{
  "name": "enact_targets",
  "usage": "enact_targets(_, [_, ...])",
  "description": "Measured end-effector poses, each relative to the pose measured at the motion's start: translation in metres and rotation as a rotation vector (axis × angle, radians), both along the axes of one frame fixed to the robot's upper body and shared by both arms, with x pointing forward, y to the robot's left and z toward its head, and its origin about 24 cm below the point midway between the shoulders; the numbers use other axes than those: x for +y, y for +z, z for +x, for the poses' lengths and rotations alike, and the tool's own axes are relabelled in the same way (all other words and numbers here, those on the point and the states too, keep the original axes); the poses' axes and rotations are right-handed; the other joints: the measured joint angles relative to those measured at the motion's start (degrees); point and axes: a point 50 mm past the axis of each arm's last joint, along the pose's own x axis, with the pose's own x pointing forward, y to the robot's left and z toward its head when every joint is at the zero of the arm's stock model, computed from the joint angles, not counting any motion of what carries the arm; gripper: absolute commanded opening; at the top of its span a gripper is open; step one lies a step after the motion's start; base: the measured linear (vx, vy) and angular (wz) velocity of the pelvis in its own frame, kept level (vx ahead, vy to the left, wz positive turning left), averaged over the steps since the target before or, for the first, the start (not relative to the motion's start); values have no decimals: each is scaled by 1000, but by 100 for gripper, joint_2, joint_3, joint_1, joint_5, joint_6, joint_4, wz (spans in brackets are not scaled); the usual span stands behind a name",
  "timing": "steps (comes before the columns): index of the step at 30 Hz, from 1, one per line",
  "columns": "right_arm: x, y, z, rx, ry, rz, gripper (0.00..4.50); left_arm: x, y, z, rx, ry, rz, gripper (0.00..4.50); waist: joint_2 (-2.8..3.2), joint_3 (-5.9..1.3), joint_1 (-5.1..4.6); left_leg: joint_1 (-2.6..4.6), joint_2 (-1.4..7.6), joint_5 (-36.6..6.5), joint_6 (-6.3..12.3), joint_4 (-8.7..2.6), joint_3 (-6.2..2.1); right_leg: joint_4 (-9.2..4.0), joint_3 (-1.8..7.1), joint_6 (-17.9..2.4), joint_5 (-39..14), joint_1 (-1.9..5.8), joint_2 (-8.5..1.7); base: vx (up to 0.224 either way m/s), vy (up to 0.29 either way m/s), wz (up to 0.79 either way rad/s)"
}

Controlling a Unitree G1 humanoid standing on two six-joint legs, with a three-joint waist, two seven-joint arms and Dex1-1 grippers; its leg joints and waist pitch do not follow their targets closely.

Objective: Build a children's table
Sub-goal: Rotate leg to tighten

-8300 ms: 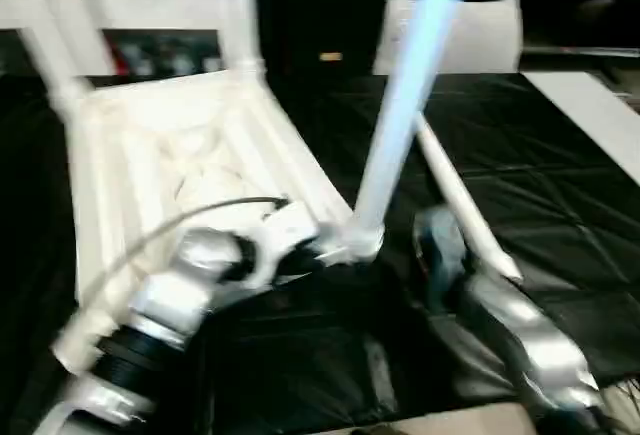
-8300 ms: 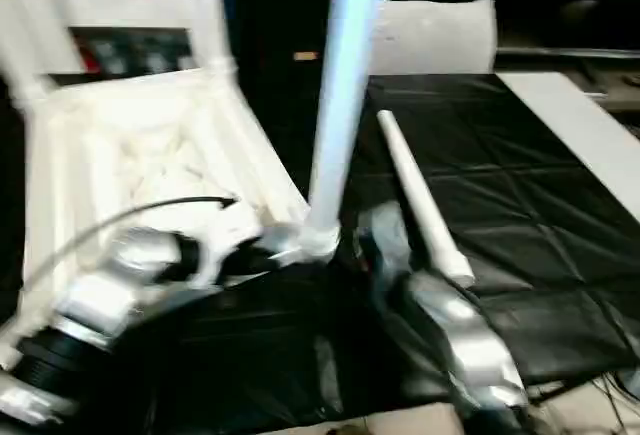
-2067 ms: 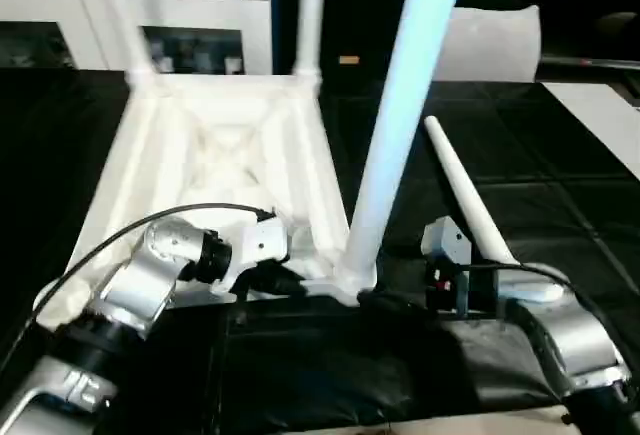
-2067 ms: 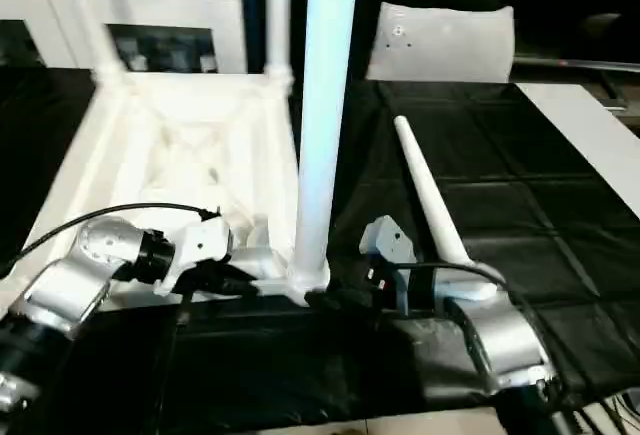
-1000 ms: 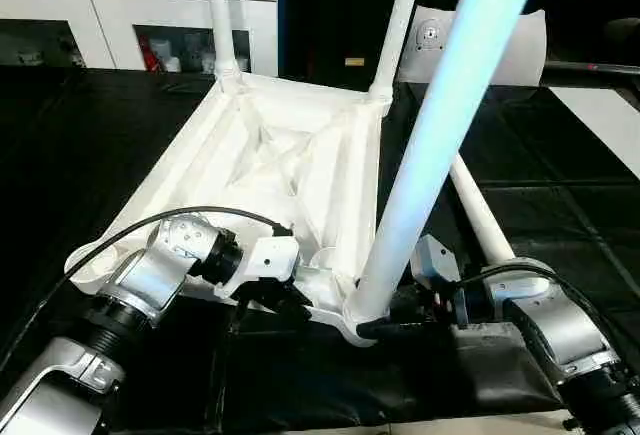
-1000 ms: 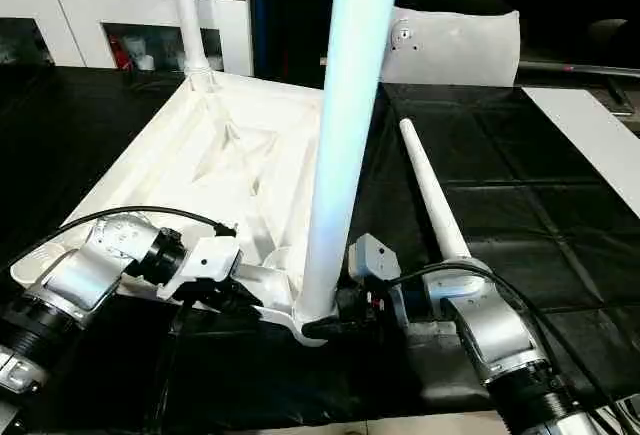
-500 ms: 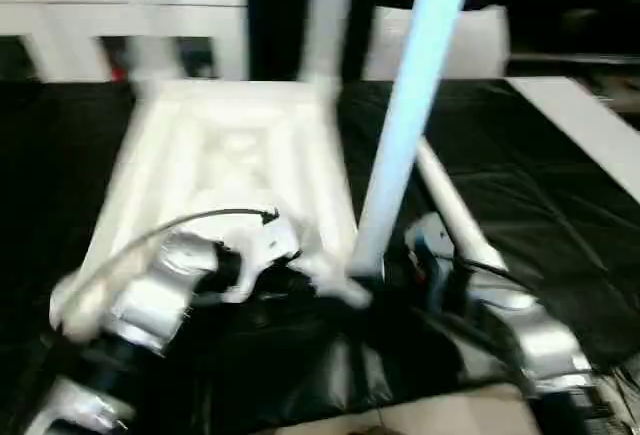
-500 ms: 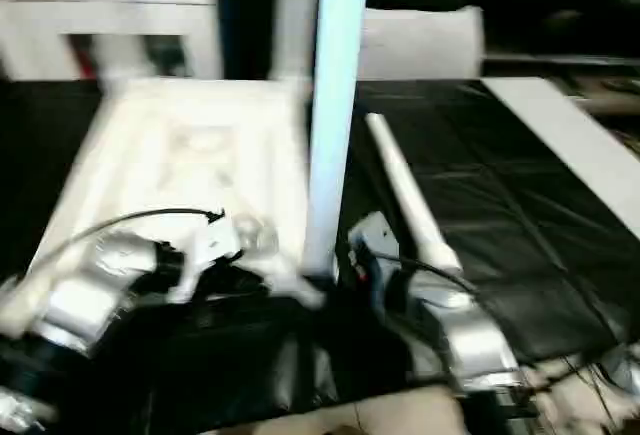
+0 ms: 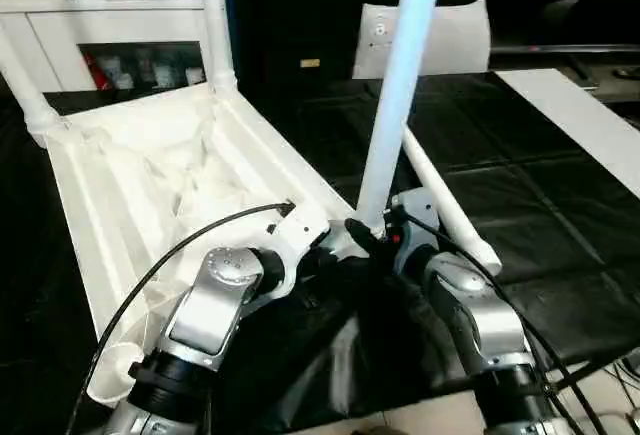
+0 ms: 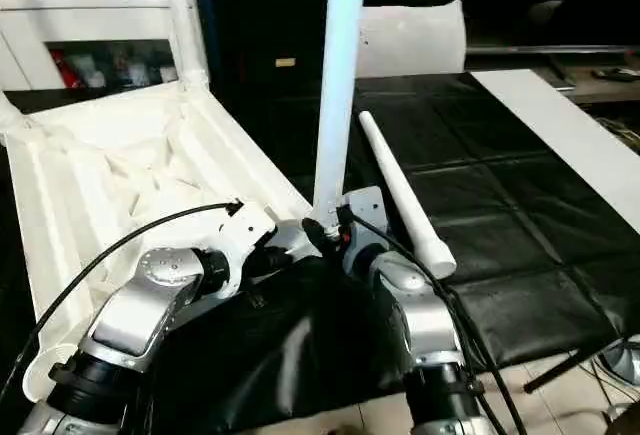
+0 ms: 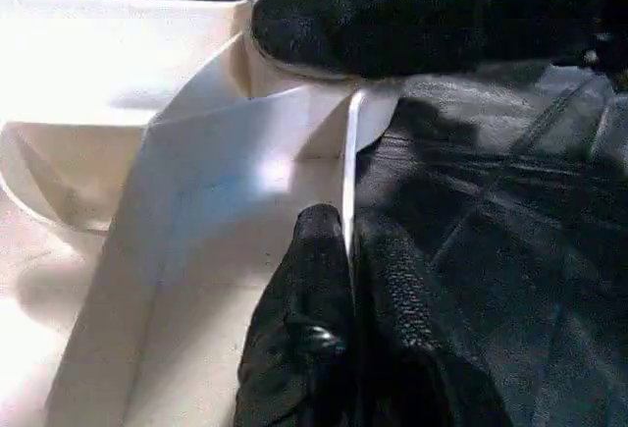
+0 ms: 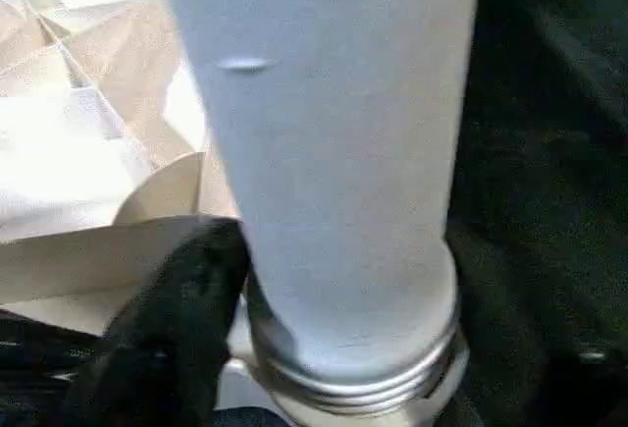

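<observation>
Left gripper [image 11: 348,250]: fingers pinched on tabletop [image 9: 150,195] rim.
Right gripper [image 9: 385,240]: closed around leg [image 9: 395,105] base, at tabletop corner.
Risk: crooked thread, jammed leg.

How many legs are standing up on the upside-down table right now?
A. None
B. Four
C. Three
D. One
C: three legs stand up from the tabletop: two at the far corners, one at the near corner by the grippers. The fourth leg lies flat on the black cover beside it.
</observation>
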Motion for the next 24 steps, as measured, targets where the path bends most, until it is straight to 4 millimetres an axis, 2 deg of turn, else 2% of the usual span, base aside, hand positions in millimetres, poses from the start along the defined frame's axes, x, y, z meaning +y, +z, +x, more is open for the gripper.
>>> enact_targets(1, [-2,0,-2,-8,7,2,344,0,1,0,-2,-13,3,0,0,0,24,1,2,0,0,-10,0,0,-2,-1,0,-3,3,0,0,0])
enact_targets(2, [-5,0,-4,-15,26,2,376,2,1,-1,-3,-29,3,0,1,0,54,4,6,1,-1,-21,0,1,-2,-1,0,-7,7,0,0,0])
enact_targets(10, [-25,1,-17,-35,195,-27,439,18,2,2,-17,-124,30,0,3,4,96,-1,15,2,-2,-21,1,-1,-3,-1,0,-13,17,0,0,0])
enact_targets(16, [-46,12,-26,-79,414,-56,449,42,3,4,-32,-266,57,0,-9,12,128,0,15,2,-2,-13,0,-1,-2,-3,5,-10,15,0,0,0])
enact_targets(24, [-57,23,-28,-99,627,-120,449,57,7,3,1,-486,75,0,-19,14,398,5,12,3,1,4,10,2,-2,-30,22,-4,0,0,0,0])
